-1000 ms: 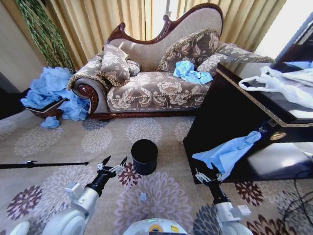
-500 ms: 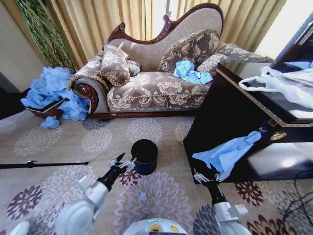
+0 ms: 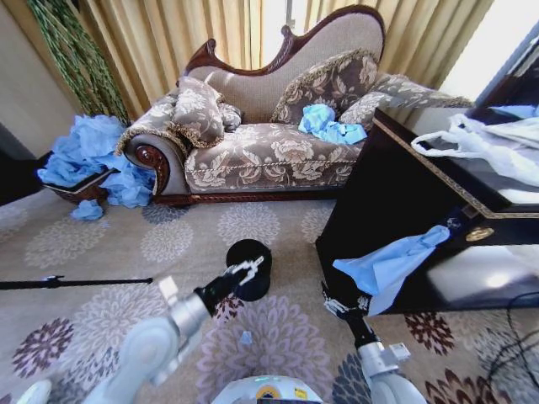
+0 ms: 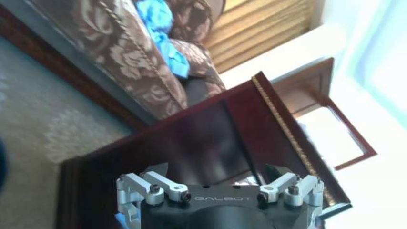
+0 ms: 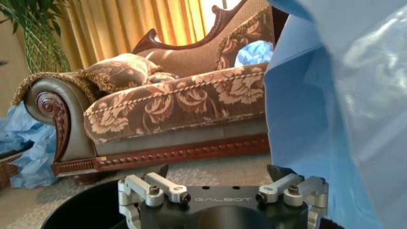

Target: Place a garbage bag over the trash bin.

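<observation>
The trash bin (image 3: 249, 268), small, black and round, stands on the patterned carpet ahead of me; part of its rim (image 5: 76, 212) shows in the right wrist view. My left gripper (image 3: 245, 271) is high above the bin, its fingers spread in the left wrist view (image 4: 218, 172). The garbage bag (image 3: 389, 261), light blue and crinkly, hangs off the edge of the dark table (image 3: 379, 202). My right gripper (image 3: 339, 305) is open just below the bag's lower end. In the right wrist view the bag (image 5: 330, 119) hangs right beside one finger (image 5: 277, 171).
A floral sofa (image 3: 261, 151) with blue bags (image 3: 327, 124) on its seat stands behind. A heap of blue bags (image 3: 88, 160) lies far left. A white plastic bag (image 3: 480, 143) rests on the table. A black rod (image 3: 76, 283) lies on the carpet at the left.
My left arm has swung right and forward, rising from over open carpet to high above the bin. The right gripper has shifted slightly left under the bag's hanging end.
</observation>
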`<state>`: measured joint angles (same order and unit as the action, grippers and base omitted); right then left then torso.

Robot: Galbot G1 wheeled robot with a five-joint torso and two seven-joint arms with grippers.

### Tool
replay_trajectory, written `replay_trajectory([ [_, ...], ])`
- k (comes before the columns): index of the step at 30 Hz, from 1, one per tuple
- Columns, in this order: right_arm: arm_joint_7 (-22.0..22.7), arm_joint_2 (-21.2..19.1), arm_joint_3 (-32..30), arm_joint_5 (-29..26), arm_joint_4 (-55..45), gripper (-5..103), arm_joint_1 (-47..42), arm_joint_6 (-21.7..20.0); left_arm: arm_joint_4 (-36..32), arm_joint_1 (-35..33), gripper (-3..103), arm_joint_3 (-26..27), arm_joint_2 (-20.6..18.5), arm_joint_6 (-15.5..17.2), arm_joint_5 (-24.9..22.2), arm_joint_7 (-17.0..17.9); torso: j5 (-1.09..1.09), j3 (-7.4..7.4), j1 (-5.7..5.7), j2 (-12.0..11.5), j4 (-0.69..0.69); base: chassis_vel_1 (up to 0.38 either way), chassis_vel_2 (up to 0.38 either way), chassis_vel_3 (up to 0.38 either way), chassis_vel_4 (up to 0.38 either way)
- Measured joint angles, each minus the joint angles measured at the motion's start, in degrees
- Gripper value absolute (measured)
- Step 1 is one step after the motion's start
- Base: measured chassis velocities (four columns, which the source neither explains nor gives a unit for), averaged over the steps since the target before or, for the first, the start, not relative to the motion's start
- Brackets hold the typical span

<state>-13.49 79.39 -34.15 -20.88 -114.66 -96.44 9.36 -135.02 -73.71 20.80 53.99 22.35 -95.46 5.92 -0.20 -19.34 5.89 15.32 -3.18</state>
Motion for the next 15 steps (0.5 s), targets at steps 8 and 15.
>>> replay_trajectory([
  [8, 0.3, -2.3, 0.5, -0.7, 2.0, 100, 0.9, -0.1, 6.9, 20.6, 100, -15.9, -1.7, -0.4, -7.9, 8.2, 0.01, 0.0, 0.0, 0.0, 0.0, 0.0, 0.0, 0.0, 0.0],
  [15, 0.2, -1.1, 1.1, -0.2, 2.6, 100, 1.1, 0.2, 11.8, 31.2, 100, -27.6, 6.4, -2.8, -12.1, 13.4, 0.01, 0.0, 0.0, 0.0, 0.0, 0.0, 0.0, 0.0, 0.0],
])
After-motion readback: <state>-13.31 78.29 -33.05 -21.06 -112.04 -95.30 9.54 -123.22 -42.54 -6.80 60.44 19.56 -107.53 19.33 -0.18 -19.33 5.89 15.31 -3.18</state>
